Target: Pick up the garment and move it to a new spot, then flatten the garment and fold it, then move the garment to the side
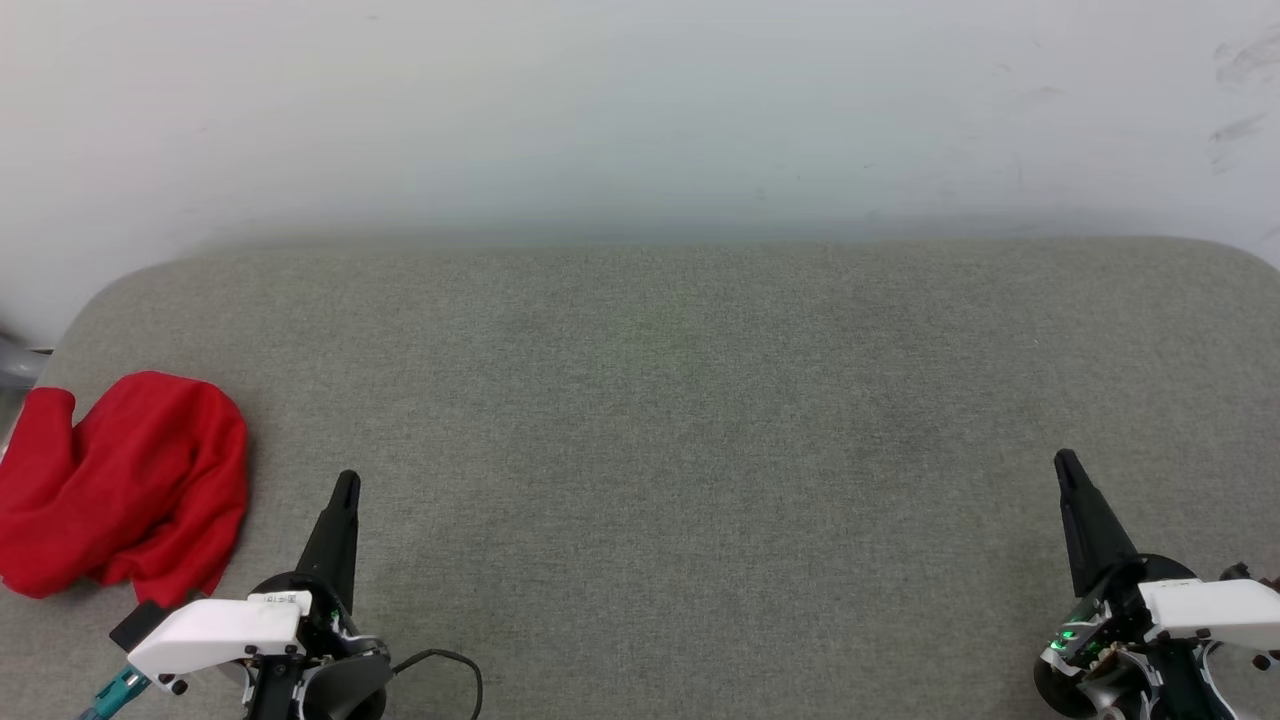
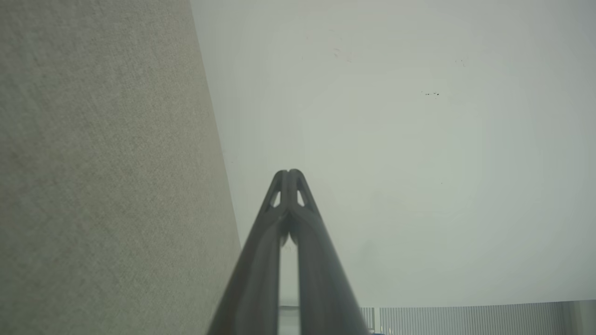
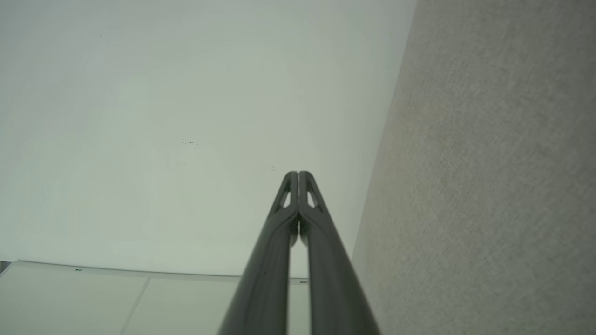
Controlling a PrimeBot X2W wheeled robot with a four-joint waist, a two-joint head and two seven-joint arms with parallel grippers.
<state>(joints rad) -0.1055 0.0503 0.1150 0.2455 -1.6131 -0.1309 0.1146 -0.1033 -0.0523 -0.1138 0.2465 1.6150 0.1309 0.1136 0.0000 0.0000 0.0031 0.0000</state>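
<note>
Head view: you had the garment [image 1: 120, 480] in a bunched red lump at the table's [image 1: 700, 420] far left edge, nothing flattened. I'd read that as step one, pick-up not yet begun, though a finished set-aside can't be ruled out. Left gripper [image 1: 346, 484] sat just right of the lump, not touching it, jaws pressed together and empty, pointing at the wall [image 1: 640, 100]. Right gripper [image 1: 1066, 462] was in the same pose at the far right, well apart from the garment, also closed on nothing.

Next move, my call: open the left jaws, swing left and down onto the lump.

Left wrist view: fingers [image 2: 260, 260] met at the tips, table to their left.

Right wrist view: fingers [image 3: 326, 260] met too, table to their right.
</note>
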